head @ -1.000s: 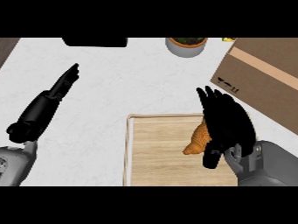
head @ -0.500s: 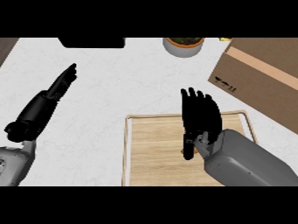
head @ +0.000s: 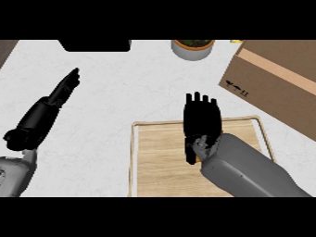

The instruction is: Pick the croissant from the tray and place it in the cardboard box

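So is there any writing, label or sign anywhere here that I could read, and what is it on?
No words or numbers can be read anywhere.
Cardboard box: small black printed symbols on its side, like handling marks; too small to make out, and no text is legible.
Wooden tray, plant pot, counter: no markings visible.

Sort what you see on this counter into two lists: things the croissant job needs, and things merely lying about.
Needed: light wooden rectangular tray; brown cardboard box; black right hand over the tray, hiding the croissant.

Lying about: grey round plant pot; flat black object; open black left hand.
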You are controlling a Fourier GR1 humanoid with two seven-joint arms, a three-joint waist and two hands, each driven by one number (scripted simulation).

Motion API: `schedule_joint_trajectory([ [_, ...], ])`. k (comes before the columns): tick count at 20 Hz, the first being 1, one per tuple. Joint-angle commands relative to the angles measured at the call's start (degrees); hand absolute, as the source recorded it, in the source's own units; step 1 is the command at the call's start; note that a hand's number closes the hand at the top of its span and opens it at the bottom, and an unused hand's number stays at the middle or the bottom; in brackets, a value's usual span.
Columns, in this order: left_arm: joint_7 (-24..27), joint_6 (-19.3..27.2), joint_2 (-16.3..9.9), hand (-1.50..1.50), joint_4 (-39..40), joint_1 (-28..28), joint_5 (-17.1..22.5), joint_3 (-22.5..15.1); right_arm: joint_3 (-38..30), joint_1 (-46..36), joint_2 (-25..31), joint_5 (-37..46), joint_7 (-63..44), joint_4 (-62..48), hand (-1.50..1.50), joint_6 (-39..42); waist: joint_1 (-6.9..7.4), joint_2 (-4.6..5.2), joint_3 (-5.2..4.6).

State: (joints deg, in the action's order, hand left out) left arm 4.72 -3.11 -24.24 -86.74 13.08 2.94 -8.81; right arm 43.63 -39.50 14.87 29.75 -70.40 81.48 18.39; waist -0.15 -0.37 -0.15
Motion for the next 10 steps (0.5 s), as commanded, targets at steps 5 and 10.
schedule_joint_trajectory([
  [5, -0.8, 0.0, 0.3, 0.0, -0.8, 0.0, 0.0, 1.2, -1.2, 1.5, -1.7, 2.2, -14.3, -0.9, -1.5, 7.1, -0.67, -0.1, 0.06],
  [10, 2.3, 0.0, 0.7, 0.0, 0.3, -2.5, -2.5, 0.4, -2.2, 2.8, -4.5, 5.7, -11.3, -4.8, -1.5, 6.2, -0.02, 0.2, 0.08],
])
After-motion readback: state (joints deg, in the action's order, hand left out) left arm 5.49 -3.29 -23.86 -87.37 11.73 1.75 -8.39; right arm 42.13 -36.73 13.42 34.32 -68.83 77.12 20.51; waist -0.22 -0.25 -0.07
